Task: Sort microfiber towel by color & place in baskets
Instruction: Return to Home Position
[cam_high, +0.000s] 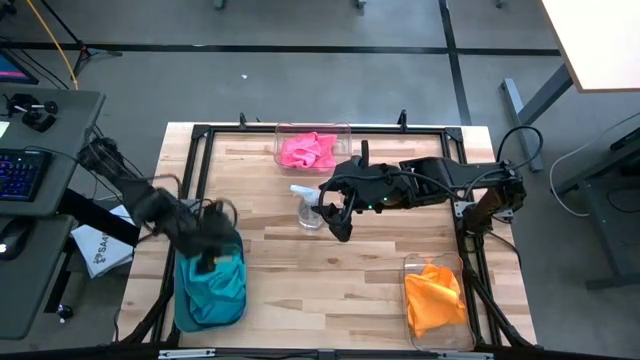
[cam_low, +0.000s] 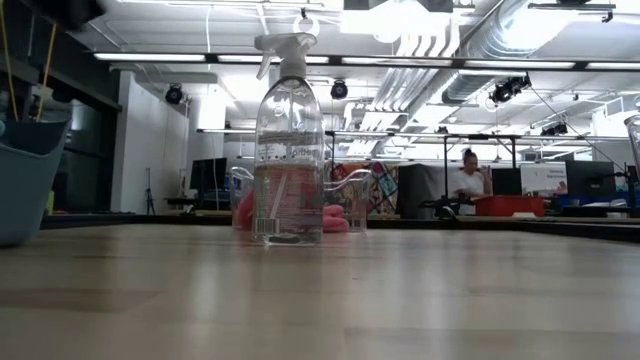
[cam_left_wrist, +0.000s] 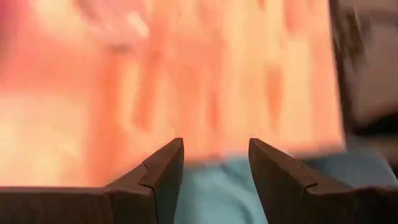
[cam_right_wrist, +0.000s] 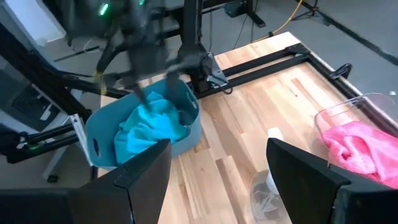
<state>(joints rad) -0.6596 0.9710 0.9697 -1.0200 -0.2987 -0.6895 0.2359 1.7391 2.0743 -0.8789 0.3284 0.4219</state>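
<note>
I see the teal towels (cam_high: 215, 285) heaped in the teal bin (cam_high: 181, 300) on the desk's (cam_high: 300, 270) left side. The pink towel (cam_high: 308, 150) lies in one clear bin (cam_high: 346, 132), and the orange towel (cam_high: 435, 295) in the other clear bin (cam_high: 412, 264) on the right. My left hand (cam_left_wrist: 214, 149) hangs over the teal bin, fingers spread and empty. My right hand (cam_right_wrist: 217, 152), also spread, hovers by the spray bottle (cam_high: 308, 207) mid-desk.

I count bins 3: teal bin (cam_right_wrist: 102, 140), first clear bin (cam_high: 280, 150), second clear bin (cam_high: 410, 265) | towel heaps 3: pink heap (cam_high: 308, 150), orange heap (cam_high: 435, 297), teal heap (cam_right_wrist: 149, 127), cloths per heap unclear | bottle (cam_low: 288, 160) 1 | my hands 2: left hand (cam_left_wrist: 214, 149), right hand (cam_right_wrist: 217, 146) | person (cam_low: 468, 180) 1
</note>
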